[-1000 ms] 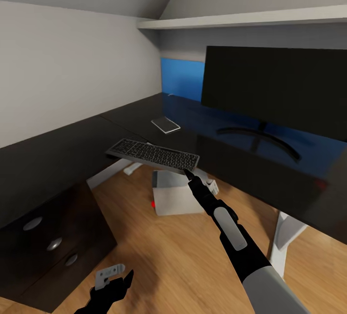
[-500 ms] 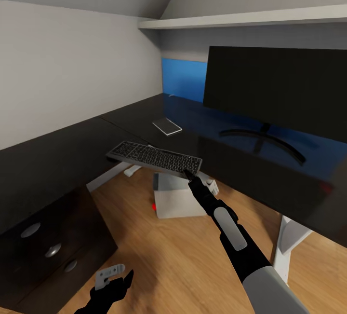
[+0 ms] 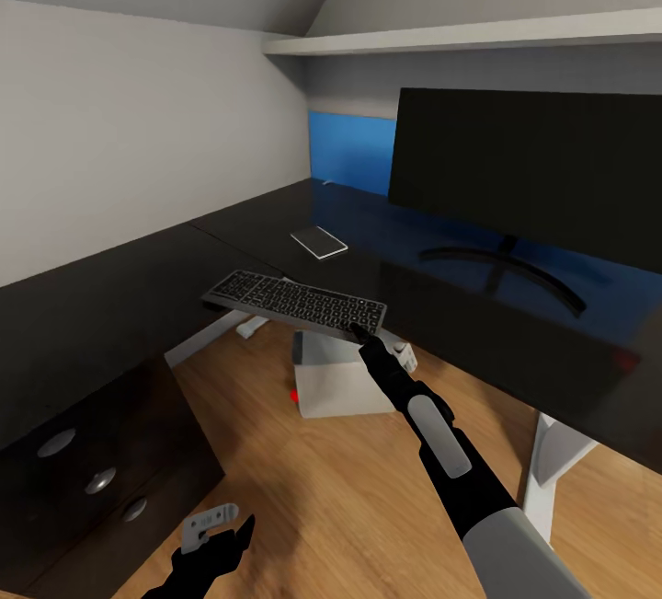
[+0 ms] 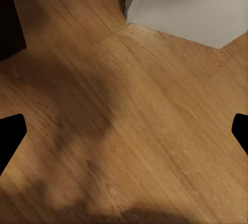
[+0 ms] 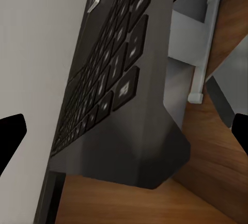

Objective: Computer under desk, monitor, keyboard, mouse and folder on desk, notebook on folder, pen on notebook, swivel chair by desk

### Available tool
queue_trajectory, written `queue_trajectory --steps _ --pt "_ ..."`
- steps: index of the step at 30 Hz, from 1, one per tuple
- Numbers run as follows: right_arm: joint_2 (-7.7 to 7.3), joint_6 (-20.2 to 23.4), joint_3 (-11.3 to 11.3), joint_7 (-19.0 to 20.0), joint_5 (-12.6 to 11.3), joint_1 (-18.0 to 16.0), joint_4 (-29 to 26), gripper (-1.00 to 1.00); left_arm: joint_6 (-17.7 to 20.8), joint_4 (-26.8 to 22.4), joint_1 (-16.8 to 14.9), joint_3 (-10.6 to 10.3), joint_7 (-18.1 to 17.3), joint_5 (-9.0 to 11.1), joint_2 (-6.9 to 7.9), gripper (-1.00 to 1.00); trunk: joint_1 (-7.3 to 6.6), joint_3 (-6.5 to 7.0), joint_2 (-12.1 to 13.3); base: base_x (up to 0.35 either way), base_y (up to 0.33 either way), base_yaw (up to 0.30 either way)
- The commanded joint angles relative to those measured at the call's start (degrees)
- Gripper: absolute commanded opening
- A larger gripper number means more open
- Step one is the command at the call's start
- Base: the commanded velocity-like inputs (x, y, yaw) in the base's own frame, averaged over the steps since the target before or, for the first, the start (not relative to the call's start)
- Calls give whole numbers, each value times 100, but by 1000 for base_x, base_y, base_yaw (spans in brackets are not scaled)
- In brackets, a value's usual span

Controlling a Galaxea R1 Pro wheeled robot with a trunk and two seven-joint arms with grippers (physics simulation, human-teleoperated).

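Observation:
The black keyboard (image 3: 294,302) with grey keys lies level across the inner corner of the black desk (image 3: 110,286), in front of the wide black monitor (image 3: 533,176) that stands on the desktop. My right gripper (image 3: 360,334) is at the keyboard's near right corner. In the right wrist view the keyboard (image 5: 103,95) sits close up, and the right gripper (image 5: 124,131) has its fingertips wide apart, open. The light grey computer (image 3: 340,383) with a red dot stands on the floor under the desk. My left gripper (image 3: 216,548) hangs open, low over the wood floor (image 4: 124,131), near the computer (image 4: 191,7).
A small flat pale grey item (image 3: 319,242) lies on the desk behind the keyboard. The black drawer unit (image 3: 83,479) stands at the left, a white desk leg (image 3: 542,461) at the right. A blue back panel (image 3: 349,148) and a white shelf (image 3: 460,33) are behind.
The whole picture has shifted slightly, so the camera moved. The keyboard keeps its place relative to the desk, but my right gripper has moved slightly with the camera.

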Motion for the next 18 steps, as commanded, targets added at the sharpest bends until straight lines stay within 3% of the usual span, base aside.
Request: queue_trajectory --steps 1,18 --pt "1 14 -2 -2 -42 -2 -2 100 19 -13 0 -13 52 60 5 100 0 -4 -2 0 0 0" --pt "1 14 -2 -2 -43 -2 5 100 19 -6 -1 -13 58 60 5 100 0 -4 -2 6 0 0"
